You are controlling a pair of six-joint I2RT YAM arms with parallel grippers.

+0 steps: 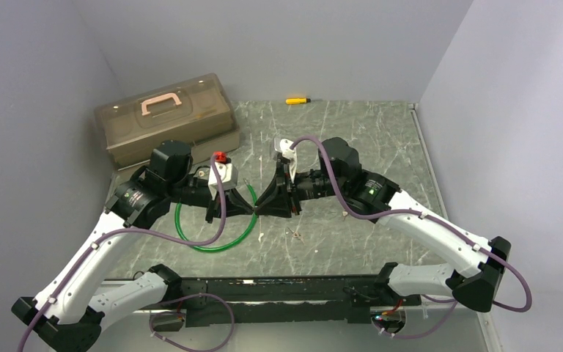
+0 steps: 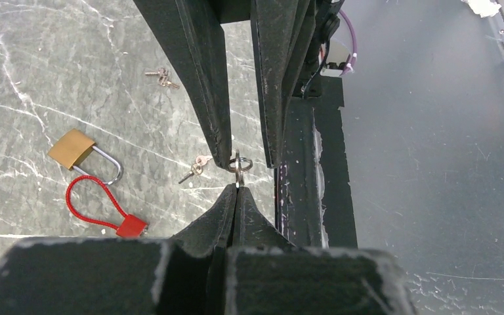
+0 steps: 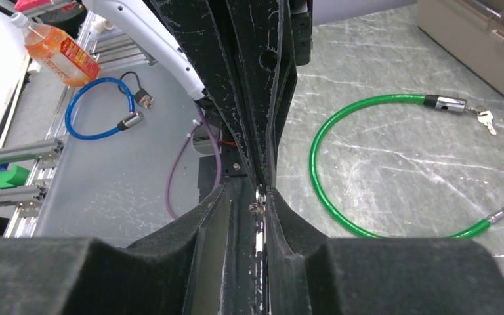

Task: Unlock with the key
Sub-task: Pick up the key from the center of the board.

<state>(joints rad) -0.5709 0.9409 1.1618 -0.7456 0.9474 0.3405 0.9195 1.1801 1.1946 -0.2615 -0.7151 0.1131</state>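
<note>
The left gripper (image 2: 236, 191) is pinched fully closed on a key with a small ring through its head, held in the air above the table (image 2: 33, 59), tip to tip with the right gripper (image 2: 248, 155). The right gripper's jaws stand apart on either side of the ring, one finger at its rim and the other just clear of it. This looks like a handover, and the hold is thin: if the left lets go before the right has closed squarely, the ring could twist or drop among the loose keys (image 2: 195, 168) lying below. A skewed pinch would also leave the key pointing badly for a keyhole. The key itself is hard to make out; only the ring and the key's edge-on head show, and any blade is probably buried between the fingers. I cannot tell which lock it is meant for: the padlock (image 2: 71, 148), the red cable lock (image 2: 131, 227) beside it, or the green cable lock (image 3: 312, 161), which already has a key at its head. No keyhole is visible.
</note>
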